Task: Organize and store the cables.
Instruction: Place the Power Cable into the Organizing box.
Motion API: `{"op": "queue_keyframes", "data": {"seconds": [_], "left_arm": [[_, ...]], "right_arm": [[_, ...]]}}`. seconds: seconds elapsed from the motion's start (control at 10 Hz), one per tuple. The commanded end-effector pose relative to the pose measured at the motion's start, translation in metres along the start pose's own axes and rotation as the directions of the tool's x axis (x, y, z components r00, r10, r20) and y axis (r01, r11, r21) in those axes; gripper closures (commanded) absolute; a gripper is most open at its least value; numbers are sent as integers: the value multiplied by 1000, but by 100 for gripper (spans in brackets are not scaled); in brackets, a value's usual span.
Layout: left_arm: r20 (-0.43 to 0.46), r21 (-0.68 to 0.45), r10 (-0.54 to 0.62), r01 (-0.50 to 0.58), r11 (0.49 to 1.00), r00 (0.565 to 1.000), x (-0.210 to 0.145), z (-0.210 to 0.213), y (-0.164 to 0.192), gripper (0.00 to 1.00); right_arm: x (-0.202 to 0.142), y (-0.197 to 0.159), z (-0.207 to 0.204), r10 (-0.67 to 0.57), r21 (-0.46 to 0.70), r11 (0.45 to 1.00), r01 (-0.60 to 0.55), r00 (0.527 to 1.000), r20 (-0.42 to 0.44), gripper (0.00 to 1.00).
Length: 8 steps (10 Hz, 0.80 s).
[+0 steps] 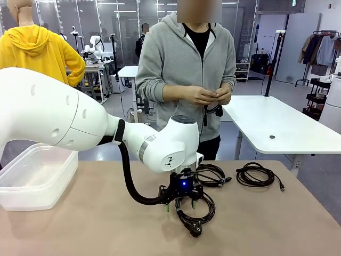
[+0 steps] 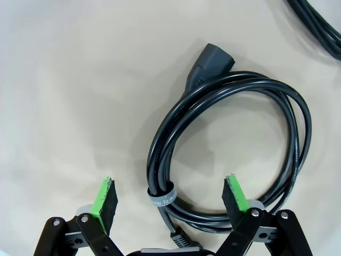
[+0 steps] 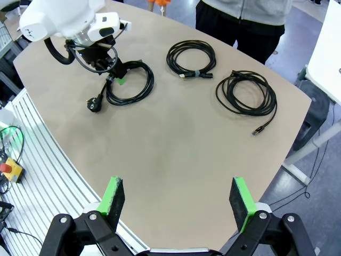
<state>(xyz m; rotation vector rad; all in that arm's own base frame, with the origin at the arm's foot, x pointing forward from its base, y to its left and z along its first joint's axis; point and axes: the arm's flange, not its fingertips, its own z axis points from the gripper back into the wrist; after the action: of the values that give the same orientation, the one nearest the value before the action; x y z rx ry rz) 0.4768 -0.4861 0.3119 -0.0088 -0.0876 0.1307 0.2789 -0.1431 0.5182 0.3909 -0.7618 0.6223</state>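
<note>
- Left gripper [image 2: 170, 194] hovers low over the plug cable [image 2: 229, 154], jaws spread wide, with one green pad on each side of the bundled strands. Nothing is pinched.
- Pads straddle the strap [image 2: 162, 198] that binds the loops. Closing at this point would probably lift the whole coil as one piece, which appears to be the reason for this placement.
- Right gripper [image 3: 178, 200] hangs high above the near edge of the table [image 1: 80, 229], jaws spread and empty. This stance likely keeps it clear of the left arm's work.
- Count of coils on the table: three. The plug cable lies nearest the robot. The second coil [image 3: 192, 57] and the third coil [image 3: 246, 95] lie side by side toward the person, apart from each other.
- Count of cords off the table: one. The fourth cord [image 1: 213, 110] dangles from the person's hands [image 1: 205, 96], apparently being wound.
- Count of containers: one. The translucent bin [image 1: 32, 181] stands at the robot's left, well apart from the coils, and is the likely storage place.
</note>
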Motion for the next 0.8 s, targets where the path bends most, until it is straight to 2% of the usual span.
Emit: {"op": "queue_keyframes", "data": {"seconds": [0.0, 0.2, 0.4, 0.5, 0.6, 0.7], "left_arm": [[-31, 2, 49, -49, 999, 998, 1, -3, -5, 0], [-33, 21, 48, -47, 999, 998, 1, 0, -6, 0], [-42, 39, 53, -51, 998, 998, 1, 1, -5, 43], [-51, 39, 62, -60, 997, 997, 2, 2, -4, 82], [-60, 52, 63, -60, 997, 996, 2, 2, -3, 100], [-70, 45, 72, -69, 997, 995, 3, 1, -2, 100]], "right_arm": [[0, -1, 1, 16, 9, 1000, -16, 1000, 4, 0], [0, -1, 1, 16, 9, 1000, -16, 1000, 4, 0], [0, -1, 1, 16, 9, 1000, -16, 1000, 4, 0], [0, -1, 1, 16, 9, 1000, -16, 1000, 4, 0], [0, -1, 1, 16, 9, 1000, -16, 1000, 4, 0], [0, -1, 1, 16, 9, 1000, -16, 1000, 4, 0]]}}
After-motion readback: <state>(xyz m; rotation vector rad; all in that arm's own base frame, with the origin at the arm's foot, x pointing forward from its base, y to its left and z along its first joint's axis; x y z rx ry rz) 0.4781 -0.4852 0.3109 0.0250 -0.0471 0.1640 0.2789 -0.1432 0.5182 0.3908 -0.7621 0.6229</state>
